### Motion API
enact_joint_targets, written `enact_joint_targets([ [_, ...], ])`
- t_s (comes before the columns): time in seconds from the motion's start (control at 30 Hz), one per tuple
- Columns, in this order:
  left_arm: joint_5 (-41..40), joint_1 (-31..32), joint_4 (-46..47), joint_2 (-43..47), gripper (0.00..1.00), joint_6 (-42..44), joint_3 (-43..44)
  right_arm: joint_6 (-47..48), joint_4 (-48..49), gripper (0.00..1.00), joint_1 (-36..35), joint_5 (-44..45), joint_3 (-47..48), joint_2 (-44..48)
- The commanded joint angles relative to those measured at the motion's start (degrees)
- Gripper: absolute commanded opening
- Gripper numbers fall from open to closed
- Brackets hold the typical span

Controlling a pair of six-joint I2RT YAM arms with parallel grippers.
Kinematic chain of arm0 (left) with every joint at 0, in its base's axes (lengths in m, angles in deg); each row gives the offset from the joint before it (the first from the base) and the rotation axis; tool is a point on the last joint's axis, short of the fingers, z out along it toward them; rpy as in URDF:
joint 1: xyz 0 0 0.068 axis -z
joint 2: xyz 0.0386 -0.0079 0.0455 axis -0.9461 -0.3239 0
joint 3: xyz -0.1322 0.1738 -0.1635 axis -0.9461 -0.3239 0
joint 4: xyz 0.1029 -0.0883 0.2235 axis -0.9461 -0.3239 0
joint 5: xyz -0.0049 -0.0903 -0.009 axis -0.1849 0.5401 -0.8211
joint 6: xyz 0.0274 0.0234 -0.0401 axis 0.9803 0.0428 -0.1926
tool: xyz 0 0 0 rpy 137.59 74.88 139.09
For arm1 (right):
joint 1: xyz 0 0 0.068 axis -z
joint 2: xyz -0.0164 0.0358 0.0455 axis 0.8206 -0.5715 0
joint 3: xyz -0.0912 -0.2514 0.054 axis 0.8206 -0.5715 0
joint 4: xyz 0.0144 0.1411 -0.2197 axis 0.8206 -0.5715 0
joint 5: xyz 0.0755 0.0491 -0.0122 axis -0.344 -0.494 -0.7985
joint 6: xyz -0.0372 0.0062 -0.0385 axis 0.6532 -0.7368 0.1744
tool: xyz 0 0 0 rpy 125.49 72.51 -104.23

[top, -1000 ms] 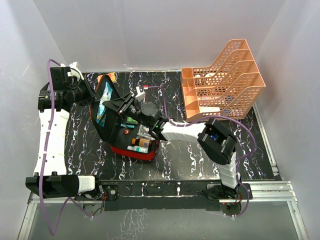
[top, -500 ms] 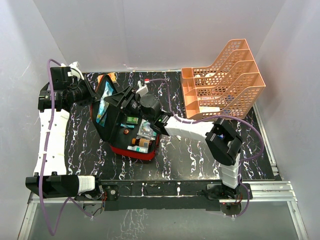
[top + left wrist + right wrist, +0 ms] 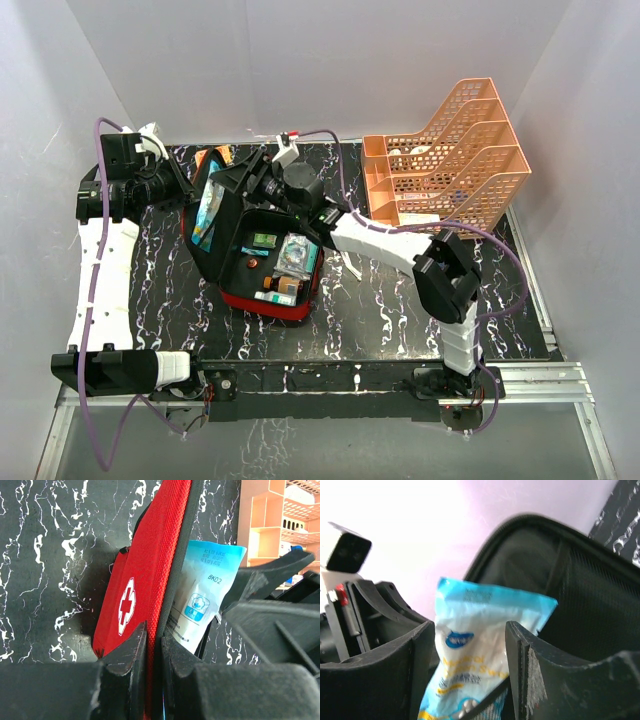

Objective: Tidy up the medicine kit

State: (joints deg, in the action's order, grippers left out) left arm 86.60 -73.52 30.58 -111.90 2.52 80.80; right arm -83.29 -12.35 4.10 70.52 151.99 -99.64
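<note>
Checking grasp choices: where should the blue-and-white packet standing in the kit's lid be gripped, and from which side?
Grip the packet by its free top edge, coming from the black inner side of the lid. It leans out from the lining, its lower end out of sight, and the left hand clamps the lid's rim.

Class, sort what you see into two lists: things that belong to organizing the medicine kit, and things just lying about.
Belongs: medicine kit, blue packet in its lid, boxes inside, left fingers pinching the lid, right fingers at the packet.
Lying about: orange tray, small orange item behind the kit.
</note>
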Motion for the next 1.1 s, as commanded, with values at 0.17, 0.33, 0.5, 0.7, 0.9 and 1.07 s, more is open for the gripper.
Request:
enact_joint_targets([
  [0.17,3.81,0.09,3.2,2.16,0.0,-0.47,0.78,2.52,1.61,0.6,1.48,-9.46,9.81,-5.92],
  [0.33,3.72,0.11,3.21,2.18,0.0,-0.38,0.58,4.1,2.6,0.69,1.48,-11.07,9.29,-5.84],
  [0.5,3.7,0.12,3.38,2.16,0.0,-0.35,0.45,4.13,4.32,0.78,1.5,-12.57,8.4,-5.47],
  [0.7,3.94,0.13,3.3,2.24,0.0,0.19,0.43,1.82,7.78,0.83,1.73,-19.57,12.28,-8.58],
  [0.9,4.11,0.13,3.44,2.35,0.0,0.58,0.01,-2.52,16.28,0.8,1.74,-26.85,14.1,-10.48],
  [1.07,4.49,0.13,3.71,2.43,0.0,0.54,-0.19,-4.12,16.96,0.76,1.81,-27.14,12.9,-10.61],
])
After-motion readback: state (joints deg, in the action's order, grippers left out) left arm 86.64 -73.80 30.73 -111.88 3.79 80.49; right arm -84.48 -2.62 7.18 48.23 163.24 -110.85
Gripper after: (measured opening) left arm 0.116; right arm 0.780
